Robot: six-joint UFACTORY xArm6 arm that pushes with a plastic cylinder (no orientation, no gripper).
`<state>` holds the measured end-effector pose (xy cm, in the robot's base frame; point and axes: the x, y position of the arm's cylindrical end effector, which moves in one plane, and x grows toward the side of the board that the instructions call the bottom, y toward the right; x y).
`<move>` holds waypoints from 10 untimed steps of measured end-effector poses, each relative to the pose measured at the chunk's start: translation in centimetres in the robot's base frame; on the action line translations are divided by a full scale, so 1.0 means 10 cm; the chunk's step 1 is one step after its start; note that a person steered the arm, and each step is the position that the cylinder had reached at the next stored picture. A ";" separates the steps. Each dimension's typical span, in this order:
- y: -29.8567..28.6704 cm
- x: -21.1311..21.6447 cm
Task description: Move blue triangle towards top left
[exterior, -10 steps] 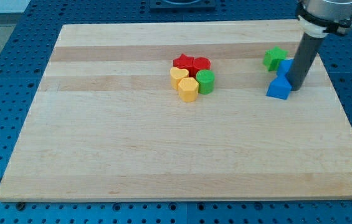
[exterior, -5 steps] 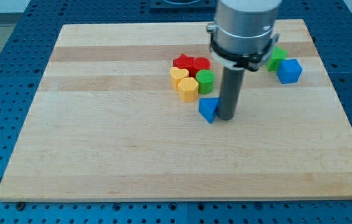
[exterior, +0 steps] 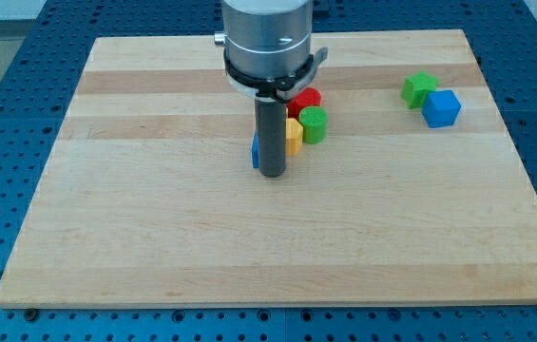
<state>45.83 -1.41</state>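
Observation:
The blue triangle (exterior: 256,152) shows only as a thin blue sliver at the left side of my rod, near the board's middle. My tip (exterior: 271,174) sits on the board right against it, on its right side. The rod and arm hide most of the triangle and part of the block cluster behind it.
Behind the rod is a cluster: a yellow block (exterior: 293,136), a green cylinder (exterior: 315,124) and a red block (exterior: 307,98), partly hidden. A green star (exterior: 419,89) and a blue cube (exterior: 441,107) sit at the view's upper right. The wooden board (exterior: 154,237) rests on a blue perforated table.
My tip has swept from the view's right to the middle, pushing the blue triangle leftward past the cluster. The blue cube and green star stay at upper right.

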 end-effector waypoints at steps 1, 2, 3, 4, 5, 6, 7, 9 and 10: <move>0.00 -0.15; -0.04 -0.36; -0.22 -0.57; -0.48 -0.75; -0.74 -0.76; -1.10 -0.76; -1.17 -0.83; -1.13 -1.02; -1.13 -1.19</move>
<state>33.91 -12.68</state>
